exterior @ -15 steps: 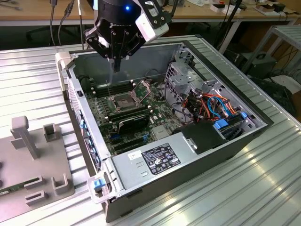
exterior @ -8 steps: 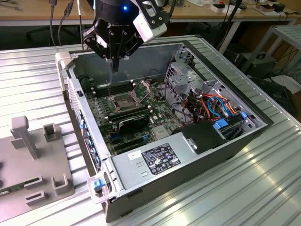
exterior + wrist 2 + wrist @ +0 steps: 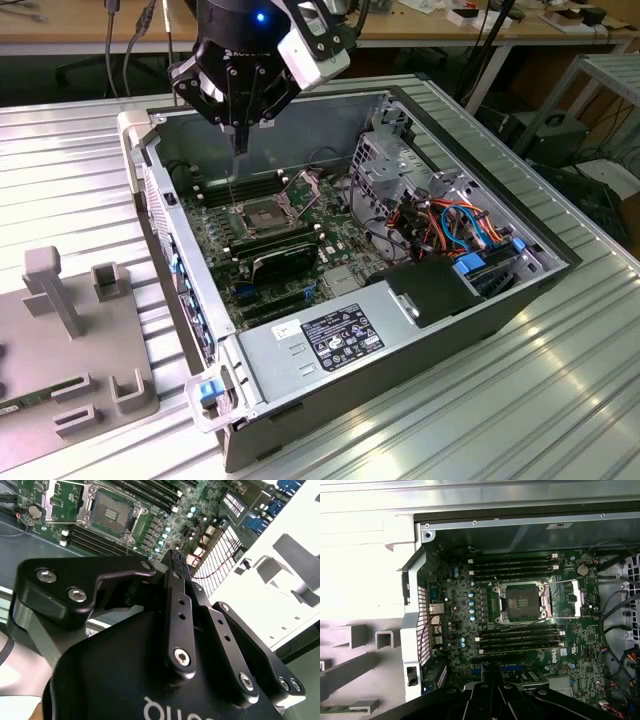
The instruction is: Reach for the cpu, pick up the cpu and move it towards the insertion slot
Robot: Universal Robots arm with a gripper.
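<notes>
My gripper (image 3: pixel 239 132) hangs inside the open computer case, above the motherboard and a little toward the exterior view's left of the insertion slot (image 3: pixel 262 218). Its fingers are pressed together, and a thin pale sliver, the cpu seen edge-on, sticks out below the tips. In both wrist views the fingers (image 3: pixel 172 580) (image 3: pixel 487 690) lie close side by side. The insertion slot (image 3: pixel 522 602) (image 3: pixel 111 511) has a silver frame and a bare dark centre. Its hinged bracket (image 3: pixel 580 597) is swung open to one side.
Black memory slots (image 3: pixel 517 565) run along both sides of the socket. A drive cage (image 3: pixel 385 165) and coloured cables (image 3: pixel 455 225) fill the case toward the exterior view's right. A silver-grey power supply (image 3: pixel 340 335) sits at the front. A grey fixture plate (image 3: pixel 60 330) lies on the table at the left.
</notes>
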